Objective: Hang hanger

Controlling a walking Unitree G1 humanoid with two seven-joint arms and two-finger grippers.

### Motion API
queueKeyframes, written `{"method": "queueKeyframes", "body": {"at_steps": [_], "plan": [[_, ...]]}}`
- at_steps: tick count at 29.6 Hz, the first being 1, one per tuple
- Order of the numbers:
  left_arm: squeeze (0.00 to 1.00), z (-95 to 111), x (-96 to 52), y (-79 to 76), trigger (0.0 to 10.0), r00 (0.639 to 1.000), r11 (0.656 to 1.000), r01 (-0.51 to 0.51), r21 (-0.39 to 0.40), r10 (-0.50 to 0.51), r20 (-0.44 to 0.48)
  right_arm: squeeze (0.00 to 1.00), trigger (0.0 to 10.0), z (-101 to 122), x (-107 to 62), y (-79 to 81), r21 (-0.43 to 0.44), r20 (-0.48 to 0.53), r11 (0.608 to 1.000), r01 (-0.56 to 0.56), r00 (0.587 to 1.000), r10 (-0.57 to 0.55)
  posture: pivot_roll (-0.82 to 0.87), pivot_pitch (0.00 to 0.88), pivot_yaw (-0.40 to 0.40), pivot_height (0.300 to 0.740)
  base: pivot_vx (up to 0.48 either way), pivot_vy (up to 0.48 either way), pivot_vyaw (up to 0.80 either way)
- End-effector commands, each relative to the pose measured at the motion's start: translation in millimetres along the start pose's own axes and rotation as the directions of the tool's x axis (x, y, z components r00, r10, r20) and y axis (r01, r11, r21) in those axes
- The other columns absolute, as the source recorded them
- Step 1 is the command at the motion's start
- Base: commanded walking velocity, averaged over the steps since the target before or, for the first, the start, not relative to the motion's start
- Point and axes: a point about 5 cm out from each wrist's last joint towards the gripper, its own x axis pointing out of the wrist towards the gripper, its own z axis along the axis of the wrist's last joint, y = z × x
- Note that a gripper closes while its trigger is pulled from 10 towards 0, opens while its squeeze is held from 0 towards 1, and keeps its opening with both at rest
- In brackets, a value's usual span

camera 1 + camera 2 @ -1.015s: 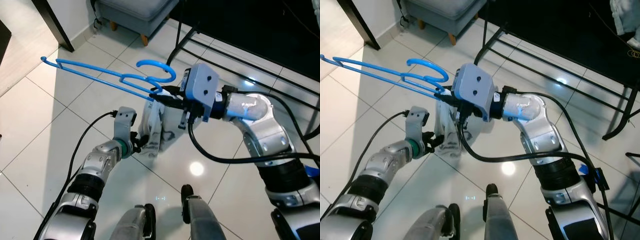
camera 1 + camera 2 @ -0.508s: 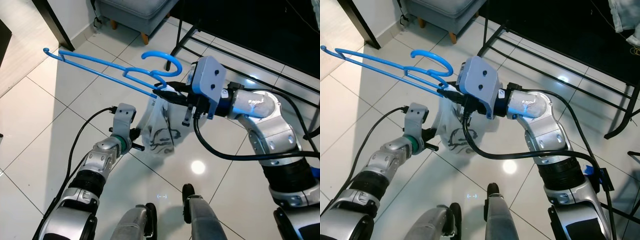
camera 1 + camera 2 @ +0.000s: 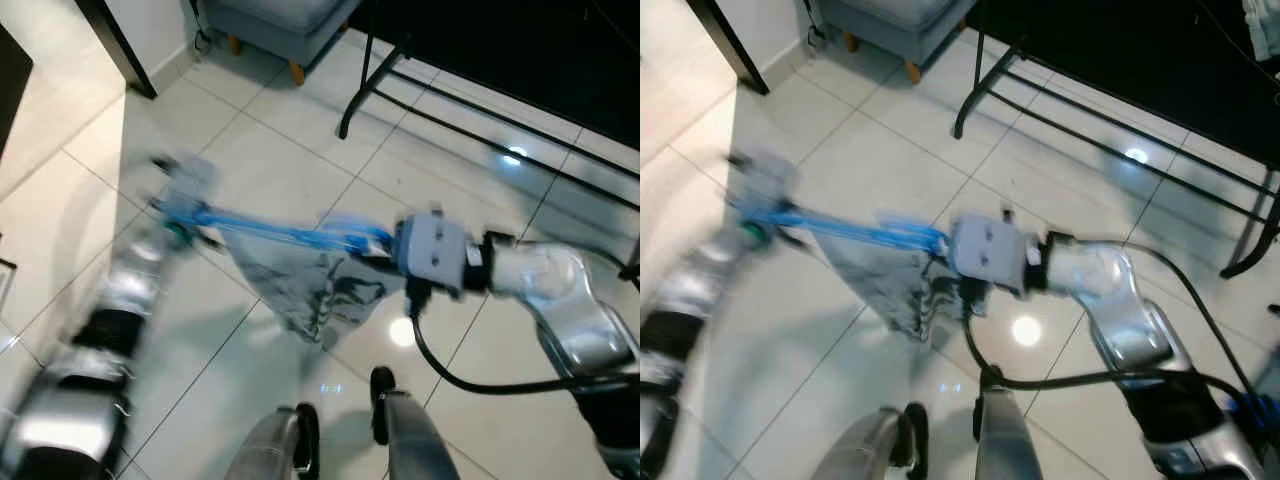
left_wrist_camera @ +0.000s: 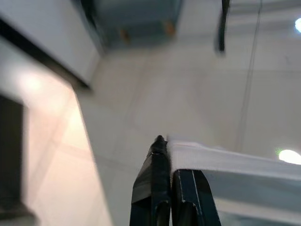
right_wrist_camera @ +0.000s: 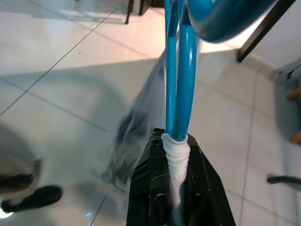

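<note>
A blue hanger (image 3: 280, 235) lies about level above the tiled floor, blurred by motion. A white and grey garment (image 3: 315, 290) hangs from it. My right gripper (image 3: 392, 246) holds the hanger's near end; in the right wrist view its fingers (image 5: 150, 183) are shut on the blue bar (image 5: 178, 80) with white cloth (image 5: 178, 157) wrapped around it. My left gripper (image 3: 178, 222) is out at the hanger's far end. In the left wrist view its fingers (image 4: 157, 179) are shut on the garment's white edge (image 4: 225, 160).
A black metal rack frame (image 3: 470, 105) stands at the back right. A grey upholstered seat on wooden legs (image 3: 280, 25) sits at the back. A dark furniture leg (image 3: 115, 45) rises at the far left. My feet (image 3: 385, 410) are at the bottom.
The view has shifted and blurred. The hanger has dropped from a raised slant to about level. My left arm swung out to its far end, and the garment now spreads along the bar.
</note>
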Motion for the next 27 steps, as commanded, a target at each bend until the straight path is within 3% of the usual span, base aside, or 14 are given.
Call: {"method": "queueKeyframes", "body": {"at_steps": [1, 3, 6, 12, 15, 17, 19, 22, 24, 26, 27], "plan": [[0.00, -11, -3.4, 4.4, 10.0, 0.999, 0.999, 0.003, 0.036, -0.001, -0.039, 0.00, 0.0, 0, -4.1, 0.0, -0.024, -0.009, 1.000, 0.001, 1.000, -0.001, -0.10, 0.261, 0.197, 0.737, 0.000, 0.000, 0.00], [0.00, -7, -0.9, 16.3, 10.0, 0.999, 0.997, -0.020, 0.074, 0.023, -0.037, 0.00, 0.0, -2, -11.8, -1.2, -0.008, -0.024, 1.000, 0.000, 1.000, 0.000, -0.09, 0.258, 0.204, 0.737, 0.000, 0.000, 0.00], [0.00, -10, 0.2, 20.3, 10.0, 0.998, 0.995, -0.027, 0.095, 0.032, -0.048, 0.00, 0.0, -5, -18.3, -0.1, -0.006, -0.047, 1.000, -0.013, 0.999, 0.013, -0.09, 0.262, 0.206, 0.737, 0.000, 0.000, 0.00], [0.00, -8, 0.5, 17.7, 10.0, 0.999, 0.994, -0.011, 0.110, 0.016, -0.040, 0.00, 0.0, -12, -24.0, 2.3, -0.017, -0.099, 1.000, -0.018, 0.995, 0.017, -0.10, 0.265, 0.207, 0.737, 0.000, 0.000, 0.00], [0.00, 4, 0.8, 14.1, 10.0, 1.000, 0.996, 0.003, 0.094, -0.005, 0.016, 0.00, 0.0, -19, -23.1, 3.6, -0.023, -0.136, 1.000, -0.013, 0.991, 0.010, -0.11, 0.258, 0.208, 0.737, 0.000, 0.000, 0.00], [0.00, 35, 2.6, 12.9, 10.0, 0.987, 1.000, -0.026, 0.013, 0.024, 0.156, 0.00, 0.0, -15, -13.7, -9.7, -0.047, -0.104, 0.996, 0.082, 0.991, -0.086, -0.11, 0.240, 0.206, 0.737, 0.000, 0.000, 0.00], [0.00, 39, 3.0, 13.0, 10.0, 0.985, 0.999, -0.033, 0.002, 0.032, 0.172, 0.00, 0.0, -13, -12.2, -13.0, -0.052, -0.093, 0.994, 0.100, 0.990, -0.105, -0.11, 0.240, 0.206, 0.737, 0.000, 0.000, 0.00], [0.00, 53, 5.8, 14.6, 10.0, 0.976, 0.999, -0.051, -0.010, 0.052, 0.211, 0.00, 0.0, 0, -9.7, -34.7, -0.106, -0.044, 0.977, 0.183, 0.981, -0.189, -0.11, 0.212, 0.193, 0.737, 0.000, 0.000, 0.00], [0.00, 56, 6.3, 15.2, 10.0, 0.974, 0.998, -0.054, -0.006, 0.055, 0.219, 0.00, 0.0, 4, -9.8, -40.5, -0.125, -0.033, 0.971, 0.203, 0.978, -0.208, -0.11, 0.209, 0.191, 0.737, 0.000, 0.000, 0.00], [0.00, 62, 7.8, 21.2, 10.0, 0.970, 0.997, -0.075, 0.005, 0.071, 0.231, 0.00, 0.0, 19, -13.2, -58.9, -0.180, 0.011, 0.952, 0.246, 0.969, -0.248, -0.11, 0.197, 0.179, 0.737, 0.000, 0.000, 0.00], [0.00, 62, 7.8, 21.2, 10.0, 0.970, 0.997, -0.075, 0.005, 0.071, 0.231, 0.00, 0.0, 19, -13.2, -58.9, -0.180, 0.011, 0.952, 0.246, 0.969, -0.248, -0.11, 0.197, 0.179, 0.737, 0.000, 0.000, 0.00]]}}
